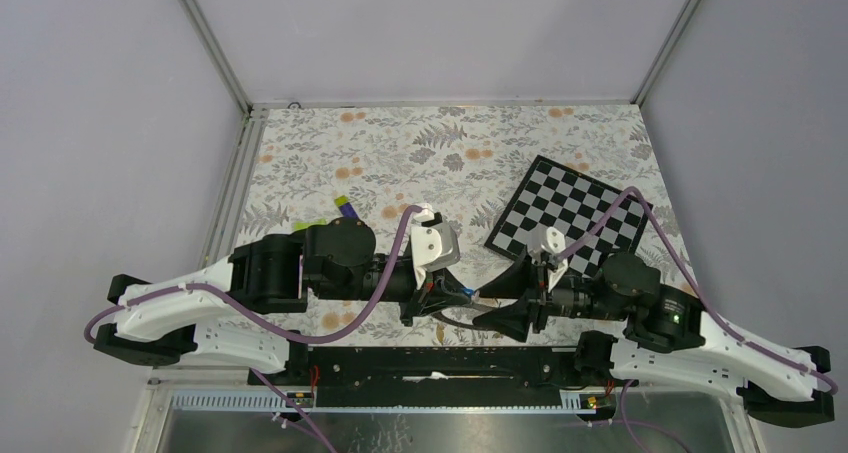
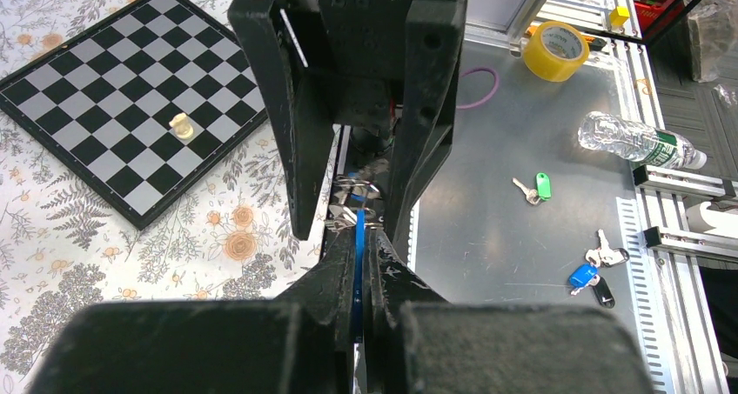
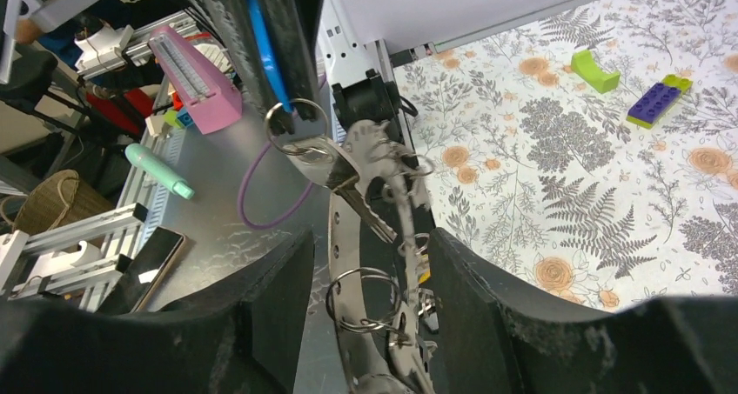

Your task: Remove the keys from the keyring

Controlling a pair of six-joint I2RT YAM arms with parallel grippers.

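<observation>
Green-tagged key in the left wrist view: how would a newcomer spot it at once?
Look at the grey metal bench right of the floral cloth. Below-left of the lying water bottle sits a lone silver key with a green tag; the other loose keys, lower right, carry blue and black heads.

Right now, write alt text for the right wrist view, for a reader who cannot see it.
A bunch of silver keys on a grey keyring hangs from a blue key tag pinched by the left end effector, between the black fingers of the open right end effector. Behind lies a floral tablecloth with a green block and a purple block.
</observation>
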